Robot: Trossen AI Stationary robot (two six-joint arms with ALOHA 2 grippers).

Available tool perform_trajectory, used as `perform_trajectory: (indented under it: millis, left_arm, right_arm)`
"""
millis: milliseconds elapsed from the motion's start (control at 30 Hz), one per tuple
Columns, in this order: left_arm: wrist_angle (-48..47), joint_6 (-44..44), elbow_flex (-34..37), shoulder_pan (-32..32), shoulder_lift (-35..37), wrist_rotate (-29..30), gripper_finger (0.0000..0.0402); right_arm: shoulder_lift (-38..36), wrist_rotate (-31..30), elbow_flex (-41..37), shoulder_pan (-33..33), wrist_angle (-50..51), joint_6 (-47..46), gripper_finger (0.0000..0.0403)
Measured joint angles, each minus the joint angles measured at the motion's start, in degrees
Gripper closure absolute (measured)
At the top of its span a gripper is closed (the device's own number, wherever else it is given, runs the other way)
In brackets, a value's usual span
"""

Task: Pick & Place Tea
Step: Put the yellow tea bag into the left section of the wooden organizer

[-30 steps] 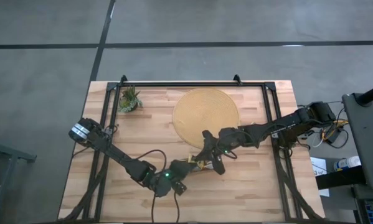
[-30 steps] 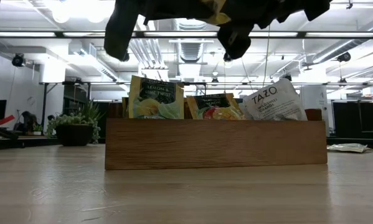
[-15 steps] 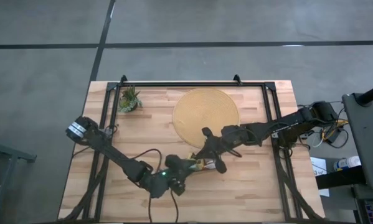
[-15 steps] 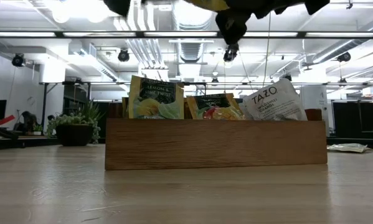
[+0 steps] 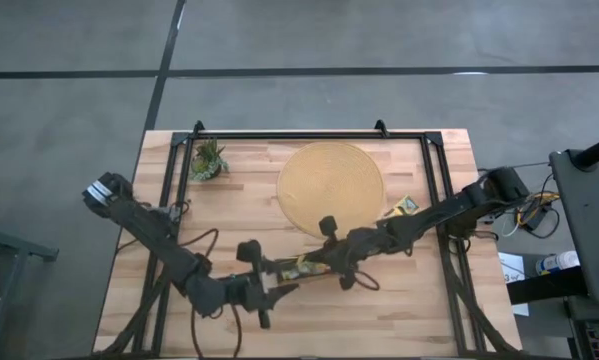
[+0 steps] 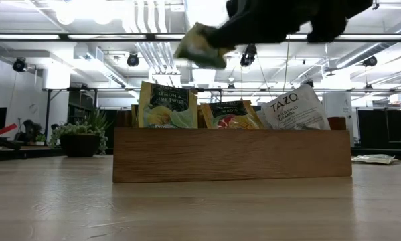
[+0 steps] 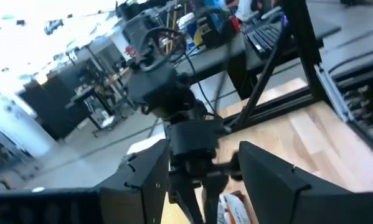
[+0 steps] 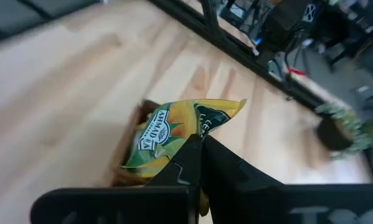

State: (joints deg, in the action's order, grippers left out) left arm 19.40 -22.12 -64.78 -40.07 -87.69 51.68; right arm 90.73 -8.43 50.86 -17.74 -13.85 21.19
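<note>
Yellow-green paper sachet (image 8: 181,135) is pinched between your right gripper (image 5: 309,266) fingers, clenched on one edge, so most of the packet sticks out ahead of the tips, lifted above the wooden tray (image 6: 231,154) where the rest of the tea (image 6: 167,105) stands upright. The round woven mat (image 5: 331,186) lies behind and up-table of this claw, near, back along the right arm's own reach, so you'd likely carry the packet that way; one sachet (image 5: 400,207) already sits just beside the mat's rim. The held packet's long axis runs roughly across the fingers. Your left gripper (image 5: 264,303) waits well above the tray, fingers spread, holding nothing; right arm is plainly nearer.
</note>
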Motion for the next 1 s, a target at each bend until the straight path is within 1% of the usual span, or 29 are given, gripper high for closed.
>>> perform_trajectory:
  millis: [133,267,400,500,567,633,733,800,933,1000]
  left_arm:
    - [-0.32,4.45,3.04,1.08,2.7,0.31,0.0213]
    - [0.04,9.52,5.98,2.16,6.06,1.17,0.0213]
    - [0.12,14.52,8.91,2.64,9.33,1.3,0.0213]
    - [0.13,16.34,11.09,2.74,11.54,1.32,0.0213]
    - [0.11,17.24,12.25,2.79,12.87,1.33,0.0213]
    - [0.39,18.08,12.82,2.9,13.51,1.36,0.0213]
    - [0.55,18.37,13.67,2.95,14.06,1.37,0.0213]
    - [0.67,18.35,13.74,2.97,14.06,1.35,0.0213]
    - [0.8,19.15,13.93,3.08,14.06,1.47,0.0213]
    - [0.74,19.29,14.11,3.14,14.06,1.51,0.0213]
  right_arm:
    - [4.55,-3.59,2.7,-1.36,-0.98,8.57,0.0395]
    - [10.45,-9.7,6.06,-3.26,-1.29,15.94,0.0394]
    - [14.95,-11.33,8.68,-4.63,-1.08,23.09,0.0394]
    - [17.28,-12.8,10.39,-5.55,0.05,26.08,0.0394]
    - [18.06,-13.61,11.97,-5.83,3.08,26.73,0.0394]
    - [18.11,-13.87,13.38,-5.99,8.26,25.79,0.0394]
    - [18.28,-13.3,15.56,-5.92,13.45,21.31,0.0394]
    - [18.26,-11.92,16.36,-5.88,14.87,19.01,0.0394]
    - [18.2,-4.79,17.01,-5.88,14.99,17.49,0.0394]
    - [18.19,-2.73,16.93,-5.91,14.99,17.44,0.0394]
